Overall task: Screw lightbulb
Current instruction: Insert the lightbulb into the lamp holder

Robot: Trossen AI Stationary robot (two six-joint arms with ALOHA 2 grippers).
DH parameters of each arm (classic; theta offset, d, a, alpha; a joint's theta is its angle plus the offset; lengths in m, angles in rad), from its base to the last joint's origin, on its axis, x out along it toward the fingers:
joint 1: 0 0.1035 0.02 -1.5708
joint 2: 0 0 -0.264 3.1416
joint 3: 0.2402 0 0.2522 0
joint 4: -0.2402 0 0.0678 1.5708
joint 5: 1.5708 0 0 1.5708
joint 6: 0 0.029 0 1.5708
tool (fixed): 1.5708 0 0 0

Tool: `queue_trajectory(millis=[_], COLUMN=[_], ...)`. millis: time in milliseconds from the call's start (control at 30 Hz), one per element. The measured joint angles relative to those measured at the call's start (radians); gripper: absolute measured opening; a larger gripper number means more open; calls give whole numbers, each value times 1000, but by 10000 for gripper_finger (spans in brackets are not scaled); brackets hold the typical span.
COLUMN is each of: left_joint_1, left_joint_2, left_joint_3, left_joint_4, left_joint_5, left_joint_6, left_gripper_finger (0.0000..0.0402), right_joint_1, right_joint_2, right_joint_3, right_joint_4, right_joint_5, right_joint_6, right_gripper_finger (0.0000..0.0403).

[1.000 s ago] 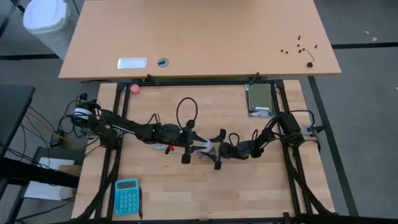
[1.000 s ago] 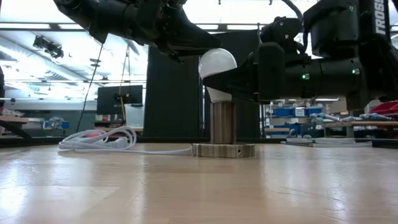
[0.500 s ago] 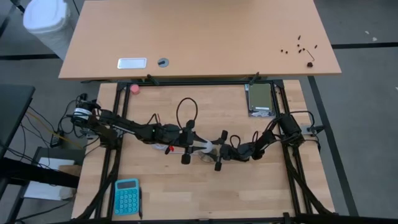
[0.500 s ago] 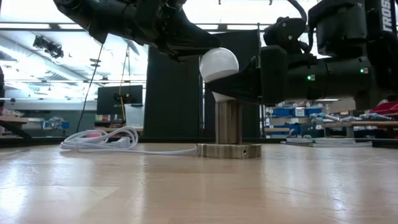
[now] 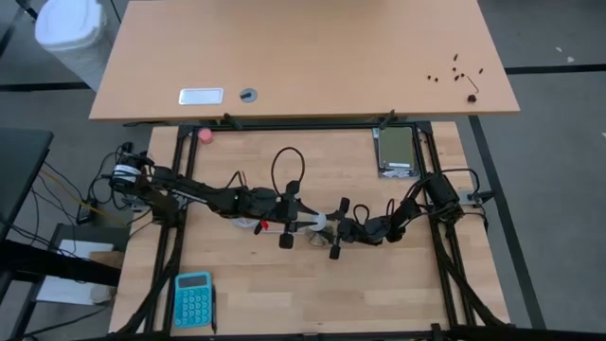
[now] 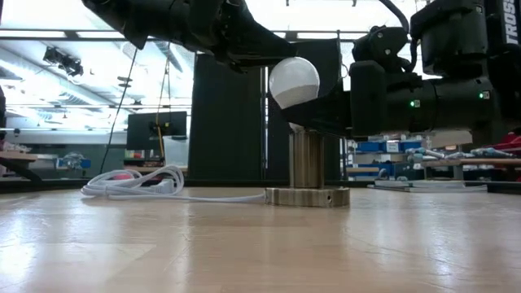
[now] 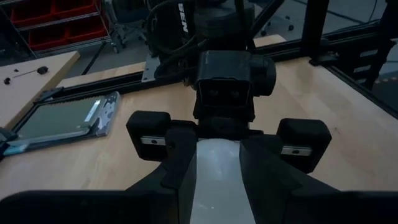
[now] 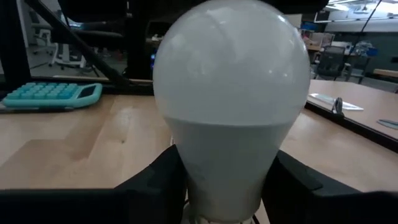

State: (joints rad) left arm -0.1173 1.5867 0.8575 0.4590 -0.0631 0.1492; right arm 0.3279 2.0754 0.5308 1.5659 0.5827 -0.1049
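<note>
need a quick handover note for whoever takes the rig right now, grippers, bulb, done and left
Left gripper: part open at the top of the lightbulb.
Right gripper: fingers either side of the lightbulb's neck, shut on it.
Lightbulb: tilted, base at the mouth of the socket, mid table.
Done: lightbulb brought to the socket.
Left: straighten it and screw it in; whether any thread has caught cannot be seen.

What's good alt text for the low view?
A white lightbulb sits tilted atop a metal socket on a wooden table, dark robot arms meeting around it from both sides. A white cord coils beside the socket.
</note>
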Motion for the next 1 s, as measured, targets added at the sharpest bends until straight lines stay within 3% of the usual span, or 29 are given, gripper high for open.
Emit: queue_trajectory(millis=[800,1000], left_joint_1=[0,0], left_joint_2=[-2,-2], left_joint_3=[17,17], left_joint_4=[-28,-28], left_joint_5=[-3,-6], left_joint_6=[-23,4], left_gripper_finger=[127,145], right_joint_1=[0,0], right_joint_2=[0,0], right_joint_3=[-2,-1], right_joint_4=[-4,-5], right_joint_5=[0,0], right_joint_6=[7,5], right_gripper_finger=[151,152])
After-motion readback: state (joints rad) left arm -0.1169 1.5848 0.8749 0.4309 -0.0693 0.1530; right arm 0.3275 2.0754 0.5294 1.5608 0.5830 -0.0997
